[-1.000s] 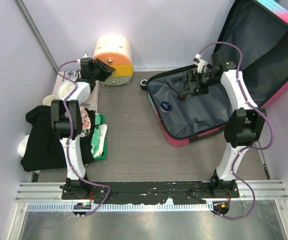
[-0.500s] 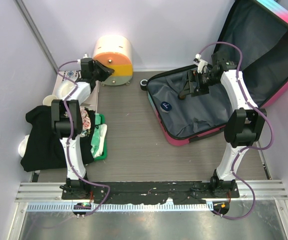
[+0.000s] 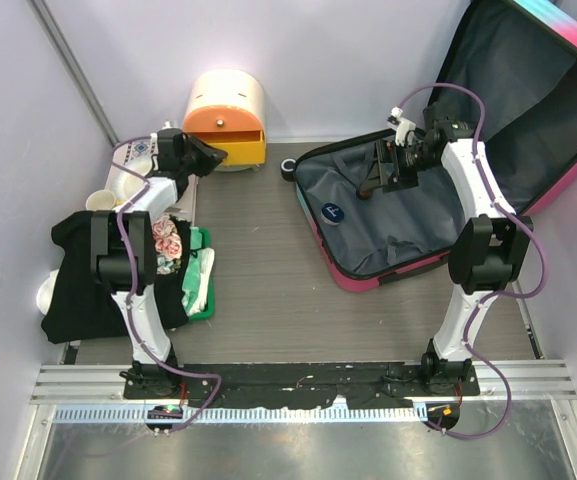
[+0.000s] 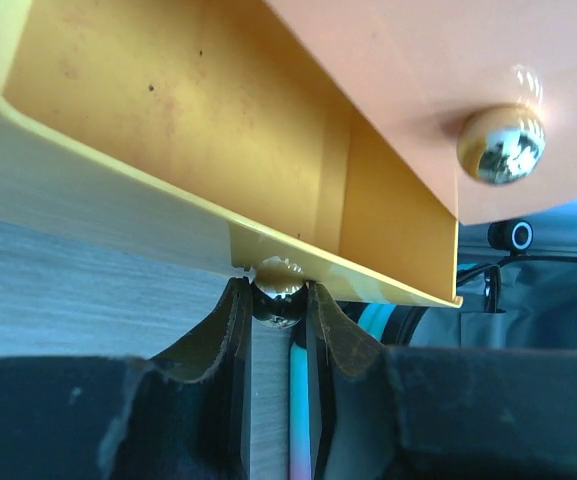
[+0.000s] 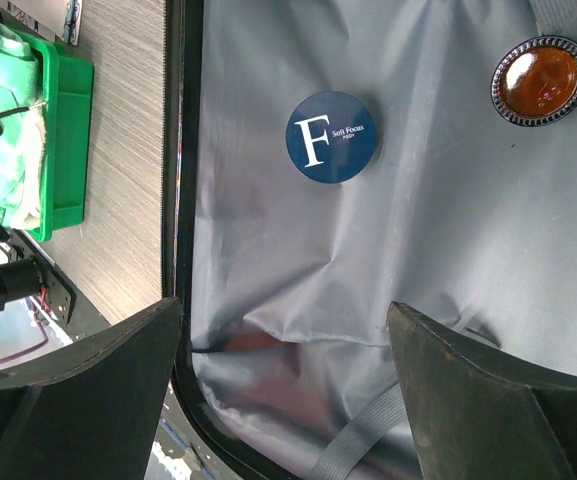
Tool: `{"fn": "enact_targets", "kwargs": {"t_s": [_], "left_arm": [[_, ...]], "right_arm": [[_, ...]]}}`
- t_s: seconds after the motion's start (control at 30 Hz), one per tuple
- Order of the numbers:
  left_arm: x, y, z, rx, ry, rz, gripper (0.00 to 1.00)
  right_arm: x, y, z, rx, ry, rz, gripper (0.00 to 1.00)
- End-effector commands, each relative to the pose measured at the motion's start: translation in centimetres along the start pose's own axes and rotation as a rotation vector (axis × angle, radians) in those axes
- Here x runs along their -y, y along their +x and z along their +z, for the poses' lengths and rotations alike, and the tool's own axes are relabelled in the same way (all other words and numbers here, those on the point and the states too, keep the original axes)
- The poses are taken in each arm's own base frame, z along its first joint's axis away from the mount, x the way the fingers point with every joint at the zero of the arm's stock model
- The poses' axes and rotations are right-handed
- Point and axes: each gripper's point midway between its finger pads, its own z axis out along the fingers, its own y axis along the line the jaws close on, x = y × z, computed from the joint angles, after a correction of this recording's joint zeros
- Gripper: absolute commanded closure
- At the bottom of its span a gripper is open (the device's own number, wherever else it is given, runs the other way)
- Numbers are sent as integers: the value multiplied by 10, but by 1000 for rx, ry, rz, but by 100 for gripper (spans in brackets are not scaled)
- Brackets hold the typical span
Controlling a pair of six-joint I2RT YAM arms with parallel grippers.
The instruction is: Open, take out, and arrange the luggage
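Note:
The luggage lies open at the back right, its lid leaning on the wall, pink rim and grey lining showing. A round blue tin and an amber disc with a dark rim lie on the lining. My right gripper hangs open over that lining with nothing between its fingers; in the top view it is above the suitcase's back part. My left gripper is shut on the shiny knob of the yellow drawer of the round drawer box.
A green tray with pale cloth, a black garment, a flowered item and a cup crowd the left side. A small black roll stands by the suitcase's back corner. The orange drawer has its own knob.
My left jaws closed on the knob, and the left arm drew back toward the front, pulling the yellow drawer out of the box. The right arm has not moved.

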Motion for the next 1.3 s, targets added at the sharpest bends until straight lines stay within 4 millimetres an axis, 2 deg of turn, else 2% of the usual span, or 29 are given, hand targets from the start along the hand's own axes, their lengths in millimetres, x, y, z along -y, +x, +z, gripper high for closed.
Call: {"fn": "enact_targets", "kwargs": {"t_s": [0.0, 0.13, 0.2, 0.23, 0.3, 0.33, 0.43, 0.57, 0.63, 0.7, 0.73, 0.77, 0.8, 0.83, 0.87, 0.9, 0.97, 1.03, 1.17, 1.2, 1.27], "left_arm": [[17, 6, -28, -5, 18, -32, 100], [9, 19, -37, -22, -2, -49, 100], [10, 21, -41, -25, -2, -54, 94], [9, 20, -42, -24, -6, -52, 74], [13, 17, -46, -14, 1, -31, 52], [16, 15, -48, -13, 6, -25, 32], [25, 11, -55, -7, 35, 11, 16], [43, 12, -74, -15, 112, 96, 9], [49, 12, -89, -3, 141, 177, 7], [51, 15, -104, -16, 155, 239, 7], [50, 16, -109, -23, 157, 265, 7], [49, 15, -114, -23, 160, 324, 7], [48, 22, -121, -61, 171, 351, 7], [55, 21, -131, -54, 187, 396, 7], [58, 21, -136, -49, 210, 463, 7], [54, 29, -142, -84, 215, 490, 7], [63, 27, -157, -63, 240, 557, 7], [61, 26, -165, -48, 240, 637, 7], [69, 19, -180, 2, 245, 727, 6], [69, 18, -182, 6, 243, 740, 6], [70, 16, -185, 14, 240, 749, 6]], "right_arm": [[-7, -16, -7, 49, -22, -40, 10], [-7, -18, -5, 52, -31, -30, 10], [-7, -20, -3, 55, -34, -27, 10], [-7, -21, -4, 58, -34, -27, 10], [-6, -24, -3, 64, -30, -30, 10], [-6, -25, -3, 69, -28, -32, 11], [-4, -33, -5, 90, -11, -44, 11], [2, -37, -2, 91, 22, -79, 12], [20, -35, 4, 80, 112, -96, 13], [42, -45, 5, 126, 209, -113, 13], [50, -42, 10, 120, 236, -121, 13], [55, -49, 14, 139, 265, -151, 13], [60, -48, 18, 132, 292, -178, 13], [69, -46, 21, 118, 339, -183, 13], [71, -45, 32, 105, 348, -198, 13], [74, -43, 36, 95, 364, -199, 13], [82, -40, 46, 76, 404, -206, 13], [84, -36, 61, 55, 425, -217, 13], [99, -44, 73, 75, 514, -215, 13], [109, -42, 77, 64, 555, -209, 13], [110, -46, 84, 68, 572, -222, 13]]}}
